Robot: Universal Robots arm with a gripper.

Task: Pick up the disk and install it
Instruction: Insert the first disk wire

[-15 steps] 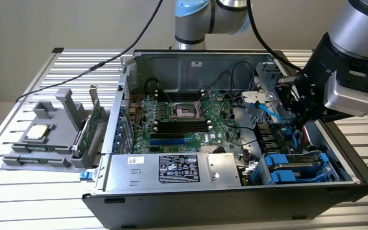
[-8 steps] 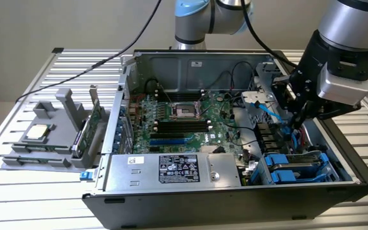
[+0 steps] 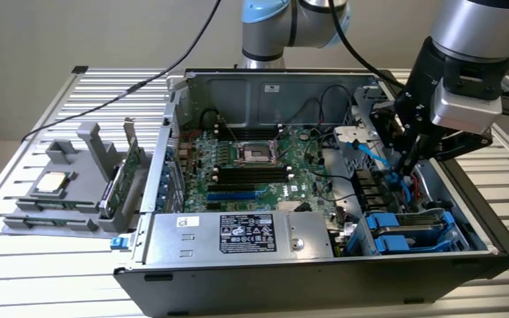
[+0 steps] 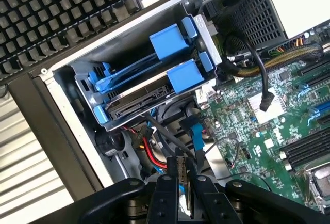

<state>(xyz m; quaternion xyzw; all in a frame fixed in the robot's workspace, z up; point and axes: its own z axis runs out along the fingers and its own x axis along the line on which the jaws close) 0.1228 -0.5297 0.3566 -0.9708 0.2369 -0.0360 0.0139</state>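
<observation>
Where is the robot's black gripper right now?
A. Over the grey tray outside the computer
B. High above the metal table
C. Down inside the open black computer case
C: the black gripper reaches down inside the open black computer case, beside the blue plastic drive carriers.

The disk sits slotted in the drive cage, beside another blue carrier. Just outside the cage, near a red cable, the gripper is closed narrow.

Cables (red, black) crowd the end effector beside the cage
</observation>
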